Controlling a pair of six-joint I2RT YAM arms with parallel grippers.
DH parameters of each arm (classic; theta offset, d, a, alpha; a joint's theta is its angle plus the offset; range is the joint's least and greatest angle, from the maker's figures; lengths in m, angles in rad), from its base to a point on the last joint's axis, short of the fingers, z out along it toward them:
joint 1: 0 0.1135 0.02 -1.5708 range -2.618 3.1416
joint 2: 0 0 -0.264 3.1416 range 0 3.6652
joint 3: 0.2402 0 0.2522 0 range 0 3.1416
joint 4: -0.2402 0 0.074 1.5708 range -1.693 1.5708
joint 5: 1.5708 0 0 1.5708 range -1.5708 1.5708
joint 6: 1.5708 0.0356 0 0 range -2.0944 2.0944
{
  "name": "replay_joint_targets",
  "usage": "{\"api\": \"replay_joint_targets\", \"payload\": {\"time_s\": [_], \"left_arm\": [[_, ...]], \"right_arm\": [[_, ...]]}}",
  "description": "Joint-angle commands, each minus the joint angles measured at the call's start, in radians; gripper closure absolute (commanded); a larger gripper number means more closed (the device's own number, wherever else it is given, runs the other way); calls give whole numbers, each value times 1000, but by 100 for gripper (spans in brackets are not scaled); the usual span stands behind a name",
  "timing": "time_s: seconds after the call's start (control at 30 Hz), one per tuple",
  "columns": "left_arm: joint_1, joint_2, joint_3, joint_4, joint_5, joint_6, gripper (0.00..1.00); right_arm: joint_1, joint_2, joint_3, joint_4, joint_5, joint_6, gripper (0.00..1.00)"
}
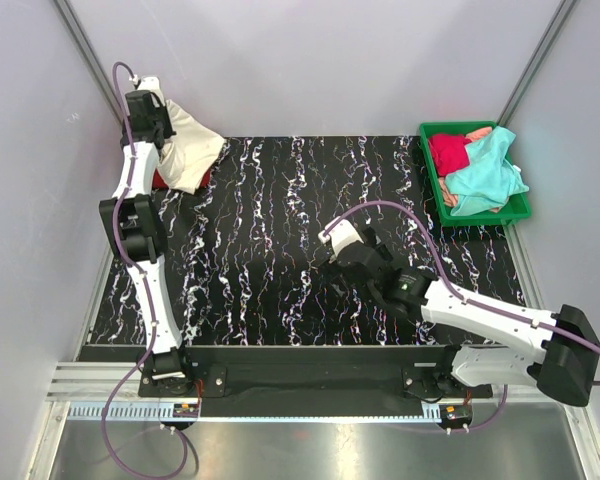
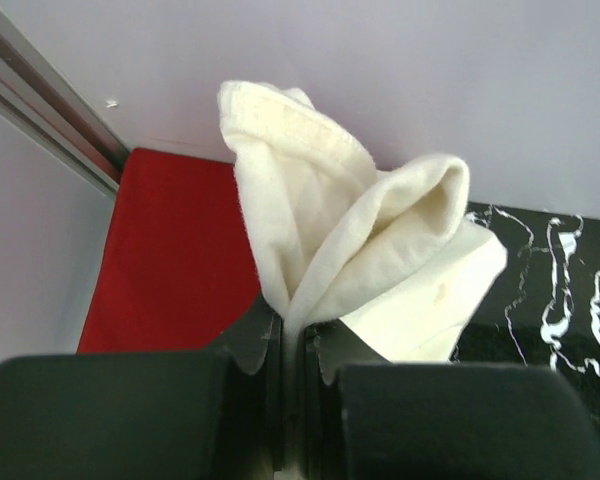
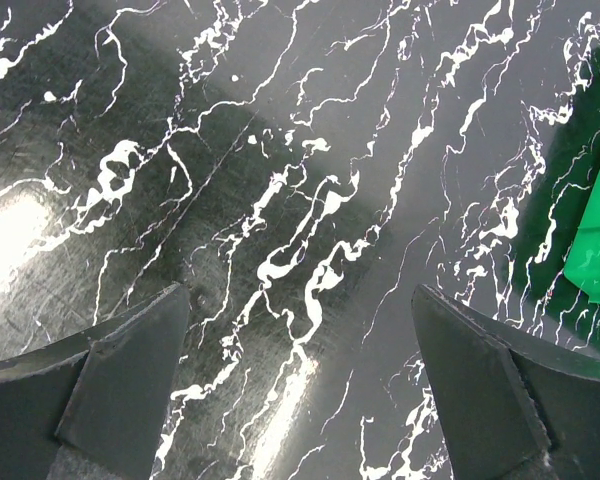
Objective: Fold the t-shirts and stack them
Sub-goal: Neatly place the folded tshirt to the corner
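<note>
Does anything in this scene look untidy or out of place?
Nothing looks damaged. In the green tray, the teal shirt lies crumpled and hangs over the right rim, beside the crimson shirt. Far left, the left gripper pinches the cream-white shirt into a bunch above the red shirt.

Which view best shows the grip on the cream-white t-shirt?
Left wrist: the left jaws shut on a bunched fold of the cream-white t-shirt, close up. Top external shows the shirt in the far-left corner, the left arm hiding the pinch. Right wrist shows none of it.
</note>
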Motion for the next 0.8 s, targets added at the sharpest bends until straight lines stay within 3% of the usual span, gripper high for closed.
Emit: {"api": "replay_joint_targets", "payload": {"time_s": [0.0, 0.47, 0.6, 0.77], "left_arm": [[13, -2, -9, 174, -75, -45, 100], [52, 36, -3, 220, -142, -101, 100], [34, -45, -27, 188, -106, -126, 100], [-56, -206, -174, 174, -140, -100, 100]], "right_arm": [[-20, 11, 50, 44, 6, 17, 0], [-71, 57, 79, 45, -37, 11, 0], [-69, 54, 96, 32, -46, 17, 0], [-71, 2, 68, 35, -52, 41, 0]]}}
